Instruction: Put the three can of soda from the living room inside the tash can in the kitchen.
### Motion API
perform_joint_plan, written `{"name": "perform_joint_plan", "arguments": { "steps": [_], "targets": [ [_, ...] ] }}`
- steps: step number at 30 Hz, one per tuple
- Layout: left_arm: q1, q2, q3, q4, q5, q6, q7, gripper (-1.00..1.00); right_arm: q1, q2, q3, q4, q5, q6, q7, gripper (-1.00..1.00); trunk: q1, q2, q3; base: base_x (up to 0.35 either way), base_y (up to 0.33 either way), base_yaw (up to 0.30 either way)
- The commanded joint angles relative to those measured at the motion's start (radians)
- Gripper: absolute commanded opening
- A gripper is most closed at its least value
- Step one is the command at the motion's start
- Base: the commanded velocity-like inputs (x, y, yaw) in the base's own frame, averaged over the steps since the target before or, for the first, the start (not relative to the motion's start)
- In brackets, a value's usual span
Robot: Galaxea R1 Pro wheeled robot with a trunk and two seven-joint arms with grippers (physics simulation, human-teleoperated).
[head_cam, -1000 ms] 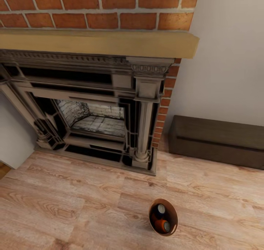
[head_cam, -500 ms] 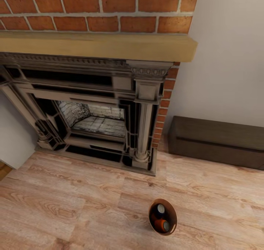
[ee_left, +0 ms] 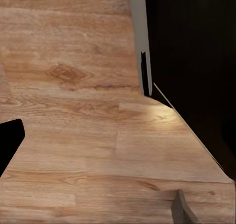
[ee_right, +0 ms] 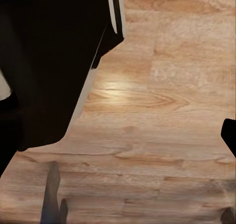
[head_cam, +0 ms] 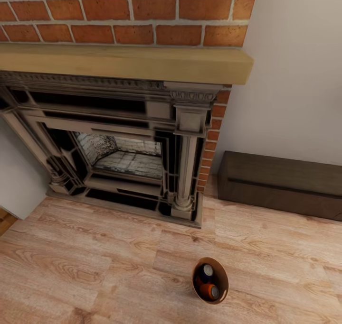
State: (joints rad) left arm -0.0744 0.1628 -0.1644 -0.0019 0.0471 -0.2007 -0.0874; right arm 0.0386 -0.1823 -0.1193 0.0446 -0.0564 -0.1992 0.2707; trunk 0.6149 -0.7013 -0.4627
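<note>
The tash can (head_cam: 194,276), a small round bucket with a coppery inside, stands on the wood floor in front of the fireplace's right column. Inside it I see two cans of soda: a blue one (head_cam: 207,270) and an orange one (head_cam: 209,291), silvery tops up. A third can is hidden or absent from sight. In the left wrist view my left gripper (ee_left: 98,160) hangs open over bare planks. The right wrist view shows my right gripper (ee_right: 137,150) open over the floor too, nothing between its fingers.
A red-brick fireplace (head_cam: 123,139) with a grey frame and a wooden mantel (head_cam: 128,63) fills the wall ahead. A long dark low cabinet (head_cam: 280,184) stands at the right against the white wall. A large dark shape (ee_left: 196,61) borders the floor in both wrist views.
The whole head picture has shifted slightly: the mantel sits lower and the bucket a little smaller and higher, so the camera has moved. The bucket and cans lie as before.
</note>
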Motion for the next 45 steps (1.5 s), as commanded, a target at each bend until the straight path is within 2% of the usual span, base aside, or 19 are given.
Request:
{"name": "perform_joint_plan", "arguments": {
  "steps": [1, 9, 12, 14, 20, 24, 25, 31, 43, 45],
  "targets": [
    [0.003, 0.0, 0.0, 0.0, 0.0, 0.001, 0.0, 1.0, 0.001, 0.001, 0.0, 0.0, 0.0, 0.0, 0.0, 1.0, -0.004, 0.007, 0.003, 0.0, 0.0, 0.0],
    [0.02, -0.006, 0.0, 0.004, 0.0, 0.02, 0.0, 1.0, 0.016, 0.006, -0.001, 0.0, -0.001, -0.001, -0.001, 1.0, -0.035, 0.063, 0.028, 0.0, 0.0, 0.0],
    [0.024, -0.006, 0.001, 0.005, 0.002, 0.023, 0.0, 1.0, 0.017, 0.004, -0.001, -0.001, -0.02, -0.001, 0.0, 1.0, -0.046, 0.084, 0.038, 0.0, 0.0, 0.0],
    [0.026, -0.003, 0.001, 0.005, 0.003, 0.024, 0.0, 1.0, 0.019, -0.001, -0.001, -0.001, -0.059, -0.002, 0.0, 1.0, -0.054, 0.098, 0.044, 0.0, 0.0, 0.0],
    [0.027, -0.001, 0.002, 0.005, 0.003, 0.026, 0.0, 1.0, 0.019, -0.008, 0.0, -0.002, -0.085, -0.004, 0.001, 1.0, -0.077, 0.14, 0.063, 0.0, 0.0, 0.0],
    [0.027, 0.0, 0.003, 0.005, 0.003, 0.028, 0.0, 1.0, 0.019, -0.012, 0.0, -0.002, -0.089, -0.005, 0.001, 1.0, -0.092, 0.168, 0.075, 0.0, 0.0, 0.0],
    [0.027, 0.001, 0.004, 0.005, 0.003, 0.029, 0.0, 1.0, 0.019, -0.024, 0.0, -0.002, -0.091, -0.005, 0.001, 1.0, -0.096, 0.175, 0.078, 0.0, 0.0, 0.0],
    [0.027, 0.003, 0.01, 0.005, 0.006, 0.031, 0.0, 1.0, 0.019, -0.042, 0.001, -0.003, -0.092, -0.004, 0.001, 1.0, -0.119, 0.217, 0.097, 0.0, 0.0, 0.0],
    [0.027, 0.003, 0.014, 0.005, 0.01, 0.031, 0.0, 1.0, 0.019, -0.043, -0.001, -0.005, -0.094, -0.015, 0.001, 1.0, -0.165, 0.301, 0.142, 0.0, 0.0, -0.036],
    [0.027, 0.003, 0.014, 0.005, 0.01, 0.031, 0.0, 1.0, 0.019, -0.042, 0.0, -0.005, -0.094, -0.016, 0.001, 1.0, -0.165, 0.301, 0.144, 0.0, 0.0, -0.098]
  ]
}}
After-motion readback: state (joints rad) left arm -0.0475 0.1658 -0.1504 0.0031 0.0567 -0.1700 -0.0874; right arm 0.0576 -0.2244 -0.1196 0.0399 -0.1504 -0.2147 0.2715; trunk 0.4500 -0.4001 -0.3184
